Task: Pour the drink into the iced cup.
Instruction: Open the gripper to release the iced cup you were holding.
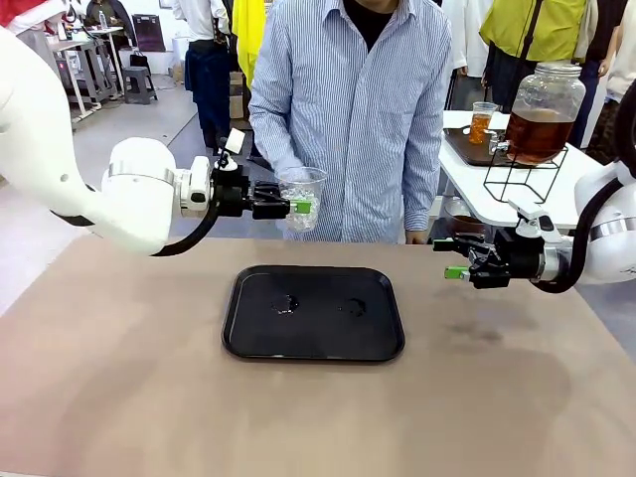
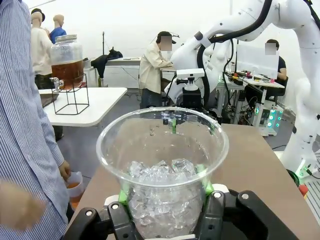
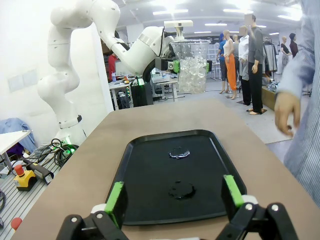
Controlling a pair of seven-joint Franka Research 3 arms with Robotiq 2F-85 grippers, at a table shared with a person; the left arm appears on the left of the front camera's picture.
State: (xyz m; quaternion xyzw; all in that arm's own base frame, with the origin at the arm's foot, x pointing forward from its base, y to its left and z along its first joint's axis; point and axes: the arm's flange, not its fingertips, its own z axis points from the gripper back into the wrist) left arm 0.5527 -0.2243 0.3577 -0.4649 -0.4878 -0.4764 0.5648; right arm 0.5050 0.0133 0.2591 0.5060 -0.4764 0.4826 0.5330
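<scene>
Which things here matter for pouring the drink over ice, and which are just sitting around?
Job:
- iced cup, held in the left tool
- drink in the glass dispenser jar
- right tool, open, holding nothing

Lying about:
- black tray
- wet spots on it

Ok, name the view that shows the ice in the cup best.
The left wrist view: the iced cup sits close up between the left gripper fingers, ice cubes plainly visible. The front view shows it small, in front of the person's shirt. The right wrist view shows it far off.
</scene>
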